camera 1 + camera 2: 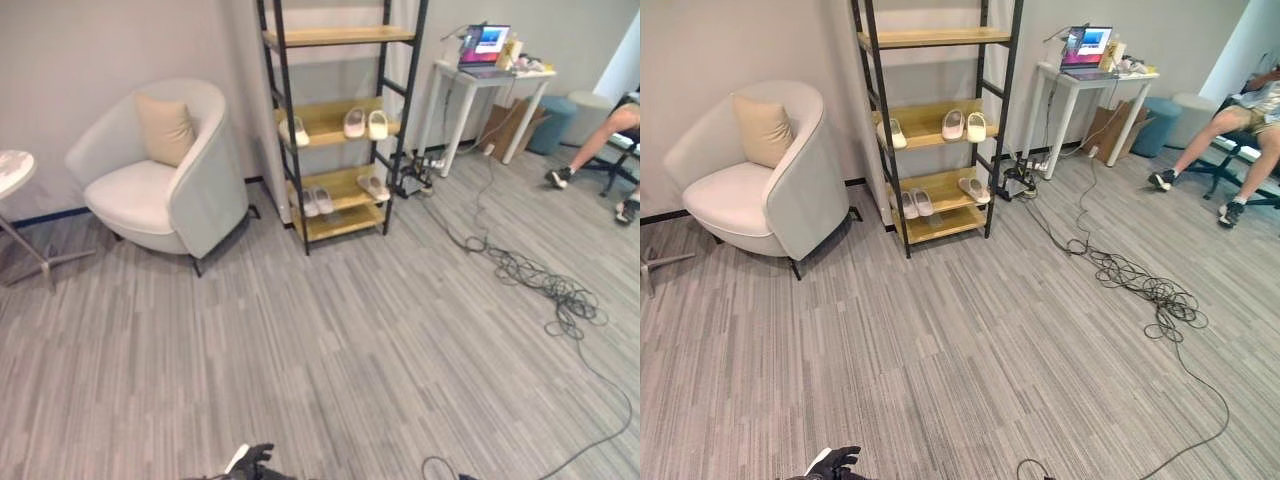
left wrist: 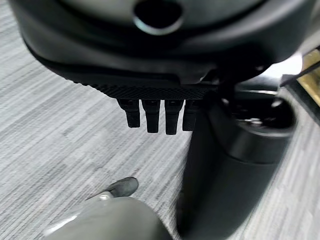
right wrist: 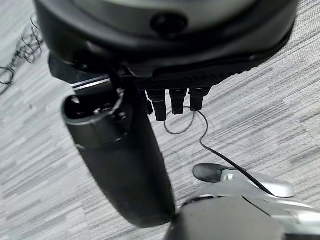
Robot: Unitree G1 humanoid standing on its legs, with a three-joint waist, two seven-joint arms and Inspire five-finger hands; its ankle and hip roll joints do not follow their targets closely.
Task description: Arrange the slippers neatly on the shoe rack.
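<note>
Left eye view showed the shoe rack (image 1: 335, 120), a tall black frame with wooden shelves, standing against the wall at the far side of the grey floor (image 1: 330, 340). On its second shelf from the top one slipper (image 1: 294, 131) lay alone near the rack's left posts, and a pair of slippers (image 1: 365, 123) sat side by side toward the rack's right end. On the shelf below, a second pair (image 1: 316, 201) rested left of centre, and a single slipper (image 1: 374, 186) lay near the right posts, turned at an angle to the others. The top shelf and the lowest shelf carried no slippers.

Just left of the rack stood a white armchair (image 1: 165, 170) with a beige cushion (image 1: 164, 128) leaning on its back. Right of the rack a small white counter (image 1: 478, 100) held an open laptop (image 1: 485, 48), and a person (image 1: 610, 135) sat farther right of it. A tangle of dark cables (image 1: 530, 275) trailed over the floor from the foot of the rack toward the right.

The left hand (image 2: 155, 117) hung well apart from the rack, above bare floor, its fingers (image 2: 152, 116) straight, loosely spread and holding nothing. The right hand (image 3: 172, 102) hung likewise over the floor, fingers (image 3: 178, 99) relaxed and holding nothing.
</note>
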